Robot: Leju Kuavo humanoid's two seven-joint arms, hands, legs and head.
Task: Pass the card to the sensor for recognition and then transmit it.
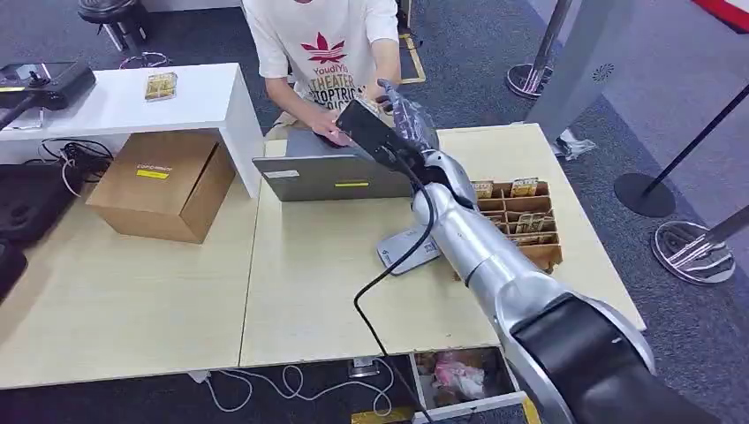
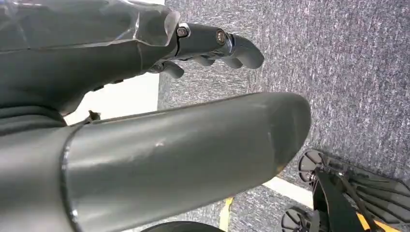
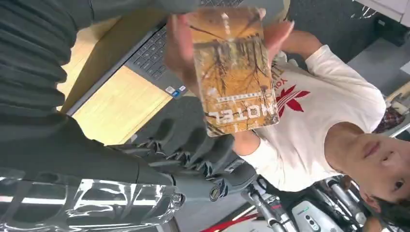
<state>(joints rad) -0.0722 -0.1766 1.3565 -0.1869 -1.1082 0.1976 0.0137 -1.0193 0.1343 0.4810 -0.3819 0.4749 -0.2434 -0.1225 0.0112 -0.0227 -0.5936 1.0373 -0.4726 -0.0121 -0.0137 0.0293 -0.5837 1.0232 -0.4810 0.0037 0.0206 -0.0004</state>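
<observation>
Two pale wooden counters [image 1: 132, 291] stood side by side and filled the lower left and centre of the head view, with much bare surface in the lower left. One white side table [image 1: 208, 93] sat in the upper left, one brown cardboard box [image 1: 163, 185] just below it. One person in a white T-shirt [image 1: 322, 49] sat at the far edge of the right-hand counter behind one open grey laptop [image 1: 331, 175].

The right arm [image 1: 495, 265] reached from the lower right corner up to the upper centre, passing over one wooden compartment tray [image 1: 521, 221] of cards near the counter's right edge. Its right hand [image 1: 402, 115] was stretched toward the person, above the laptop.

In the right wrist view one yellow hotel card [image 3: 234, 70] stood in the upper centre, the person's fingers [image 3: 176, 43] gripping it and the robot's dark fingers [image 3: 193, 145] curled under its near end; whether they were pinching it I cannot tell.

The left hand [image 2: 212, 46] hung over grey carpet [image 2: 338, 72], fingers loosely curled and holding nothing.
</observation>
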